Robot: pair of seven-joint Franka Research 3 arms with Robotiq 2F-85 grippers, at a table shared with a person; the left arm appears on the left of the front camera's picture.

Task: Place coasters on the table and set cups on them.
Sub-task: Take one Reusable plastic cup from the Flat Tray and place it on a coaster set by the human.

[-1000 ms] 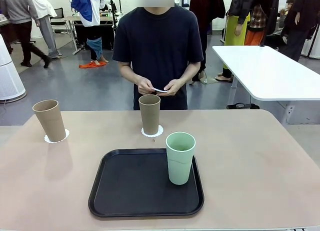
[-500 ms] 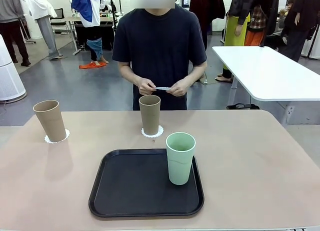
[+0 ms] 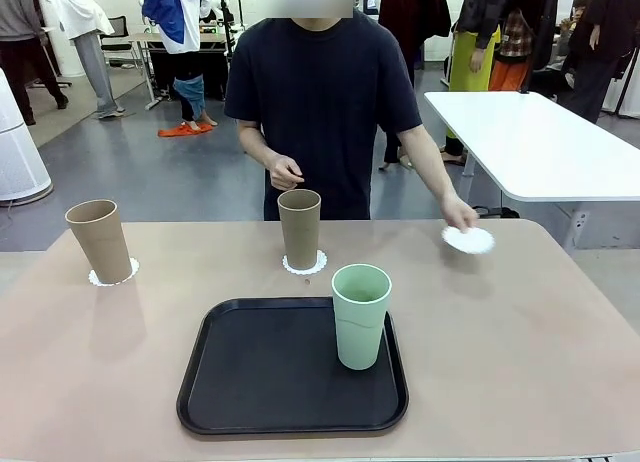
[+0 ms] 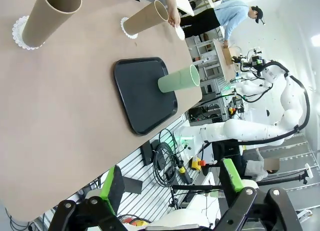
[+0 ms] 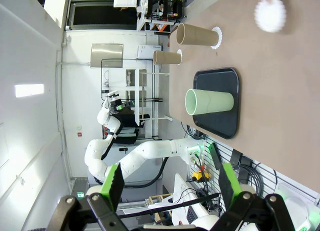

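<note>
Two tan cups stand on the table, each on a white lacy coaster: the left cup on its coaster, the middle cup on its coaster. The mint green cup stands on the black tray. The person's hand holds a third coaster at the table's far right; I cannot tell whether it touches the top. My left gripper and right gripper both hang open and empty, well off the table, far from the cups.
A white table stands behind on the right. The person stands at the far edge, the other hand held near the torso. People move about in the background. Bare tabletop lies right of the tray.
The person held the coaster in both hands at the torso; one hand has now reached out to the table's far right with it. The cups, tray and grippers have not moved.
</note>
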